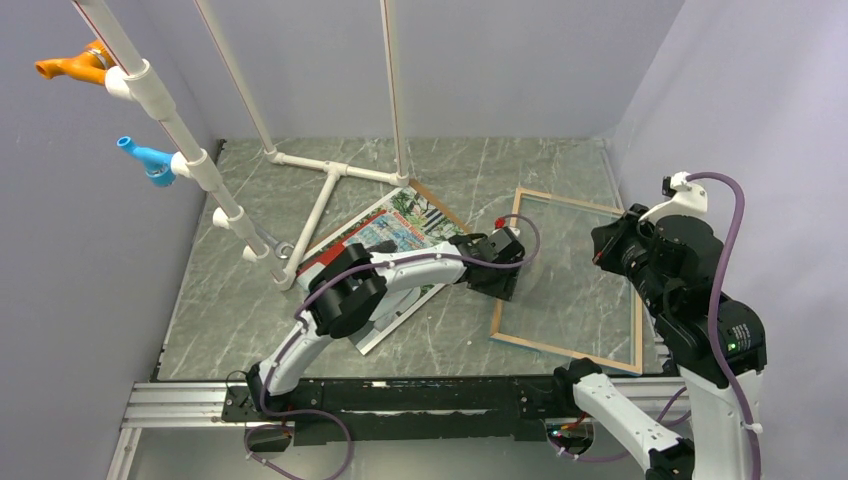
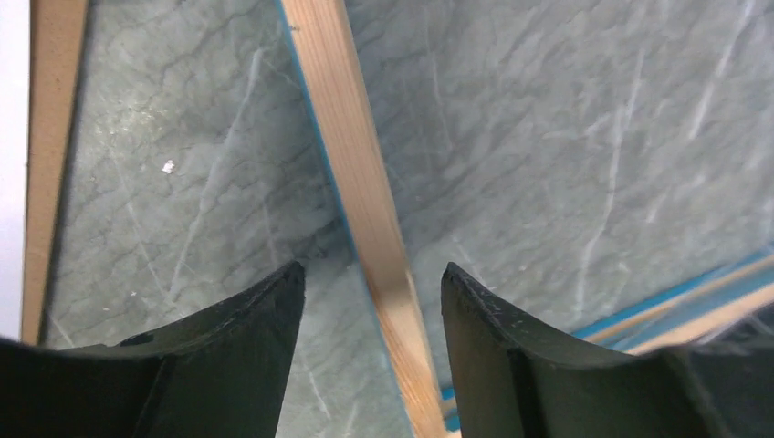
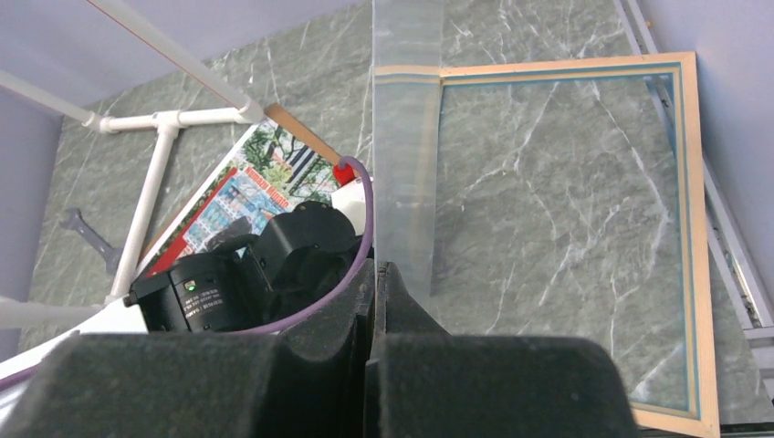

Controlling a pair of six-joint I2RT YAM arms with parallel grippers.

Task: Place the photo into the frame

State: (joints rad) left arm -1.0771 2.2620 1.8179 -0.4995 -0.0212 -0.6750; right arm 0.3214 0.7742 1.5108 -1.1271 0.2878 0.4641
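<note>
Top external view showed the frame (image 1: 566, 350) flat at right, the open left gripper (image 2: 372, 290) astride its left rail (probably light, stiff, pane fragile: hold the wood), the photo (image 1: 400, 228) just left, right gripper (image 3: 377, 274) closed.

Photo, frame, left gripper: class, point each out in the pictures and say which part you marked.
photo (image 1: 398, 228): top view, uncovered far part of the printed face.
frame (image 1: 565, 354): top view, near wooden rail.
left gripper (image 2: 372, 274): left wrist view, the gap between its open fingers.
</note>
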